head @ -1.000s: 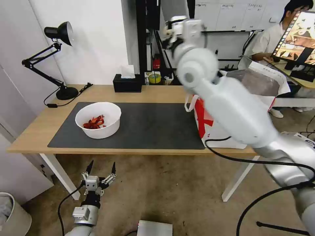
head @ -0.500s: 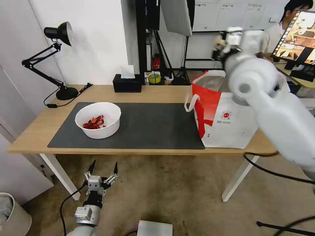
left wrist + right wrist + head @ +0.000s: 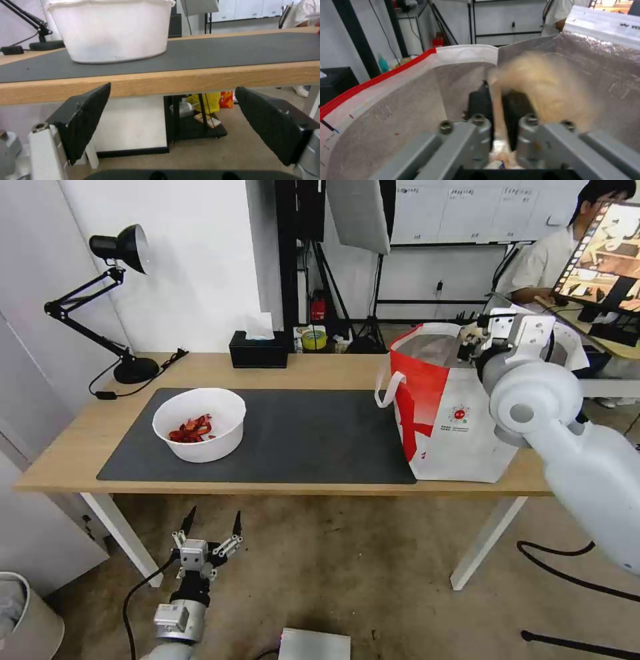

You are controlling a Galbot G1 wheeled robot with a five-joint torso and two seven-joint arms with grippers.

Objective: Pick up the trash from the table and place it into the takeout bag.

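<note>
On the dark mat [image 3: 300,437] of the table [image 3: 320,368] stands a white bowl of red scraps [image 3: 199,423], seen from the side in the left wrist view as the bowl [image 3: 113,30]. The white and red takeout bag [image 3: 453,427] stands upright at the table's right end. My right gripper [image 3: 470,343] hangs in the bag's open mouth. In the right wrist view this gripper [image 3: 496,100] is starting to open on a beige lump in a clear bag [image 3: 546,85], above the silver foil lining [image 3: 453,82]. My left gripper [image 3: 210,521] [image 3: 173,117] is open below the table's front edge, under the bowl.
A black desk lamp [image 3: 123,247] and a black tissue box [image 3: 259,350] stand at the back of the table. A white bin [image 3: 20,613] sits on the floor at the lower left. White table legs [image 3: 487,543] reach the floor on the right.
My right arm has swung from the table's middle to the right and come down over the takeout bag's mouth. The left gripper has barely shifted.
</note>
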